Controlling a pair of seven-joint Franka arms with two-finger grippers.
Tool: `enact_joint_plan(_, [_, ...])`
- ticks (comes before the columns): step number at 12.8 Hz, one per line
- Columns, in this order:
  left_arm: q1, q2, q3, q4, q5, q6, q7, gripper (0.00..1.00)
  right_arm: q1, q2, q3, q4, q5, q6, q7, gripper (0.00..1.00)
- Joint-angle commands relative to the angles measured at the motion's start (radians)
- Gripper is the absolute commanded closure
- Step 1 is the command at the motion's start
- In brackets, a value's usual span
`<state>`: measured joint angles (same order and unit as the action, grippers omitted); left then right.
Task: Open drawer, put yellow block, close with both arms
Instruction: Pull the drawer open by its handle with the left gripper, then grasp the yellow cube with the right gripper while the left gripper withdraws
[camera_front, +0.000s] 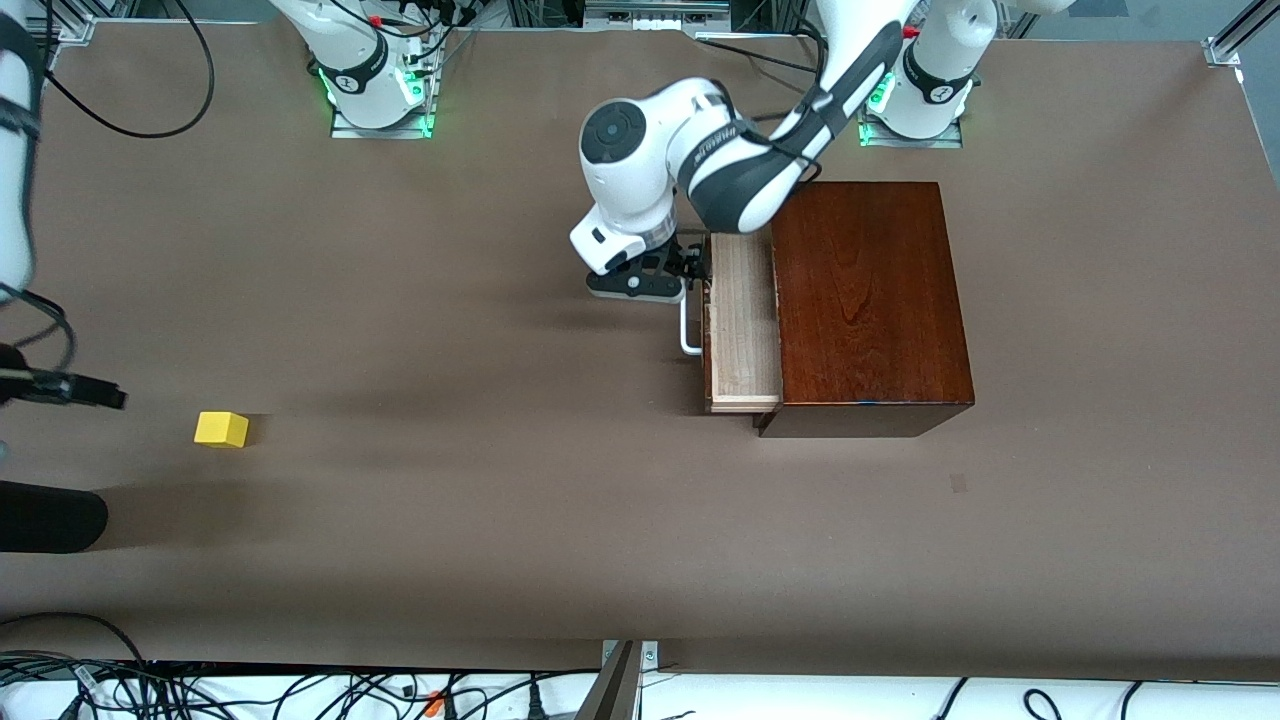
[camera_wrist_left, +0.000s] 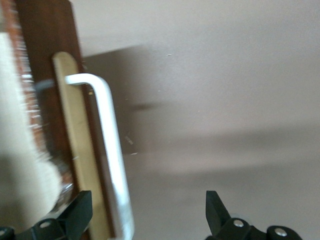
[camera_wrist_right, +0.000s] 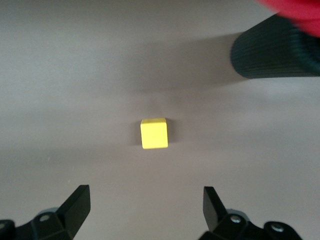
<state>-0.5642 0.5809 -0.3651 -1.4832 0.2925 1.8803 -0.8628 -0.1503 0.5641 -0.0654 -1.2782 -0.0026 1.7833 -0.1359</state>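
The brown desk (camera_front: 500, 520) carries a dark red-brown box (camera_front: 865, 300) toward the left arm's end, its drawer (camera_front: 742, 320) pulled partly out so a strip of pale wood shows; how deep the inside goes cannot be seen, and the left arm (camera_front: 720, 150) covers the drawer's corner farthest from the front camera. The white handle (camera_front: 688, 330) is only half visible in the front view, its farther part hidden under the left claw (camera_front: 690, 270). In the left wrist view that claw (camera_wrist_left: 147, 215) stands wide open, one finger past the drawer front, the other out over bare desk, the handle (camera_wrist_left: 112, 155) between them and not gripped; the fingers are cut off by the picture's edge. The right arm is mostly out of the front view. Its claw (camera_wrist_right: 145, 212) hangs wide open and empty over the block (camera_wrist_right: 154, 133). The block (camera_front: 221, 429) sits on the desk toward the right arm's end, well apart from the drawer. A dark ribbed cylinder (camera_wrist_right: 272, 50) lies near it, cut off and hard to identify.
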Motion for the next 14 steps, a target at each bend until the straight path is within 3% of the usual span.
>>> enact_joint_plan(1, [0.006,-0.058,0.012,0.053,-0.009,-0.111,0.062,0.0,-0.009,0.026,0.007,-0.093,0.038,0.12,-0.008,0.0])
enact_joint_plan(4, [0.058,-0.142,0.022,0.078,-0.015,-0.226,0.097,0.0,-0.006,0.031,0.009,-0.277,0.039,0.317,-0.01,0.0])
enact_joint_plan(7, [0.191,-0.22,0.009,0.08,-0.048,-0.334,0.238,0.0,-0.017,0.034,0.009,-0.401,0.039,0.487,-0.01,0.0])
enact_joint_plan(11, [0.397,-0.318,0.026,0.07,-0.214,-0.383,0.476,0.0,-0.025,0.092,0.009,-0.432,0.039,0.591,-0.014,0.0])
enact_joint_plan(14, [0.51,-0.421,0.064,-0.006,-0.225,-0.38,0.66,0.0,-0.043,0.118,0.009,-0.431,0.041,0.626,-0.042,0.02])
